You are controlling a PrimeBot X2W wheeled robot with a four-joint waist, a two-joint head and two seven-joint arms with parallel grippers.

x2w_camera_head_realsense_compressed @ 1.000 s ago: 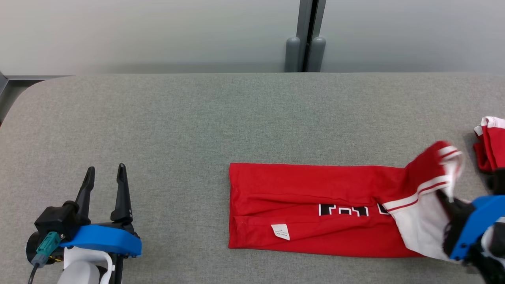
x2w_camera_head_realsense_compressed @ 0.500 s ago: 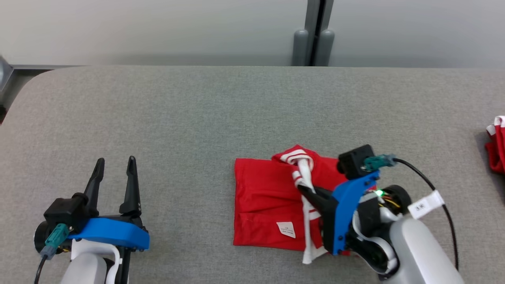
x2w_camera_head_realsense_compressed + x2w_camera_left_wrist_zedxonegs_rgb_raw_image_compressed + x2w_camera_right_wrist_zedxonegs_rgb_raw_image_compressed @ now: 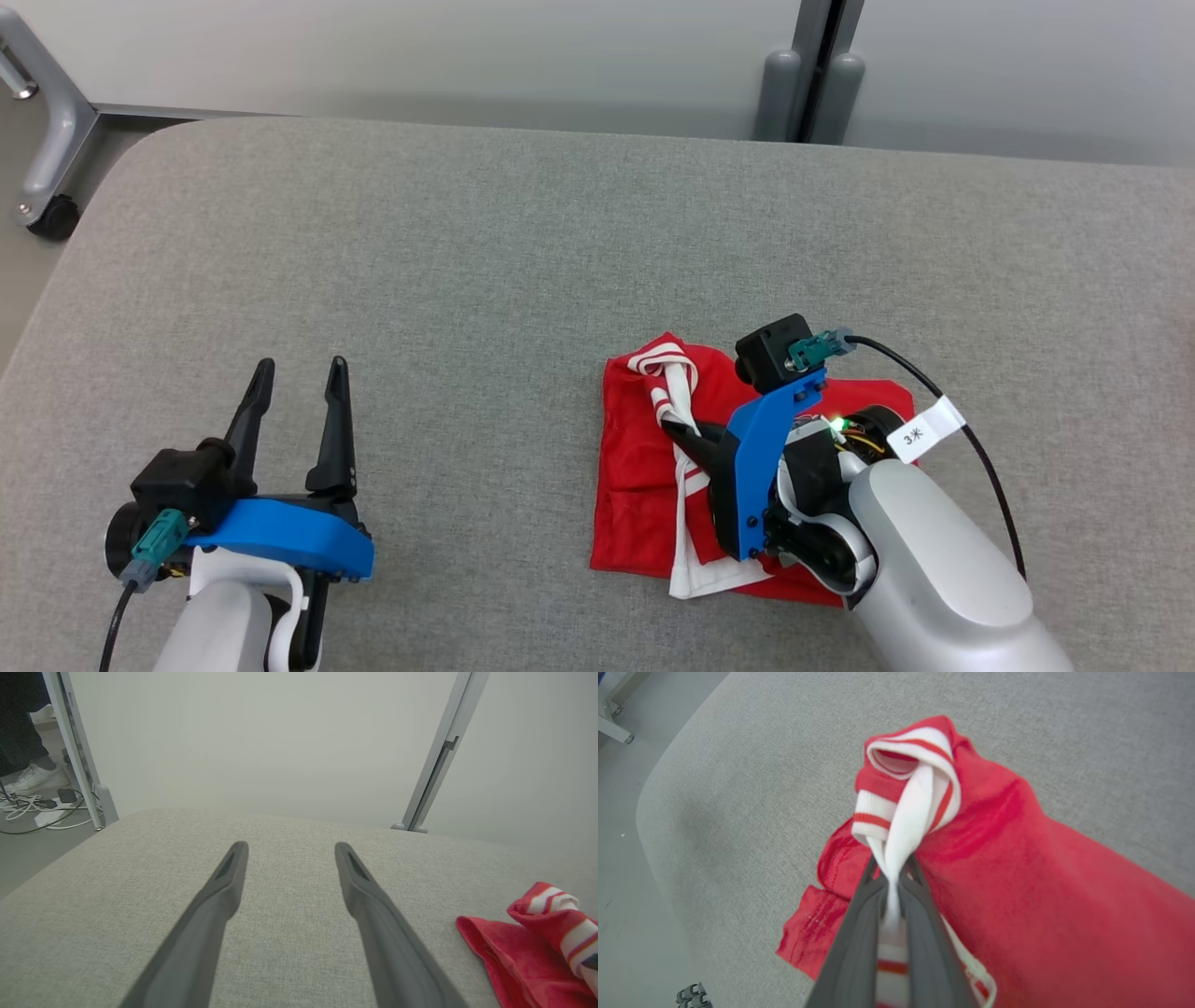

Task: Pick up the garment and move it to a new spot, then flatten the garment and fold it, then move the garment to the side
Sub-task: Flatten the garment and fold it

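Head view: right fingers (image 3: 695, 439), pinching the striped end of the shirt (image 3: 639, 457), have swung it leftward over the body; fold nearly laid; left fingers (image 3: 332, 420) wide, idle.

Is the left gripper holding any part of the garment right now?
No, the left gripper stands open over the grey table, and the garment lies apart from its fingers.
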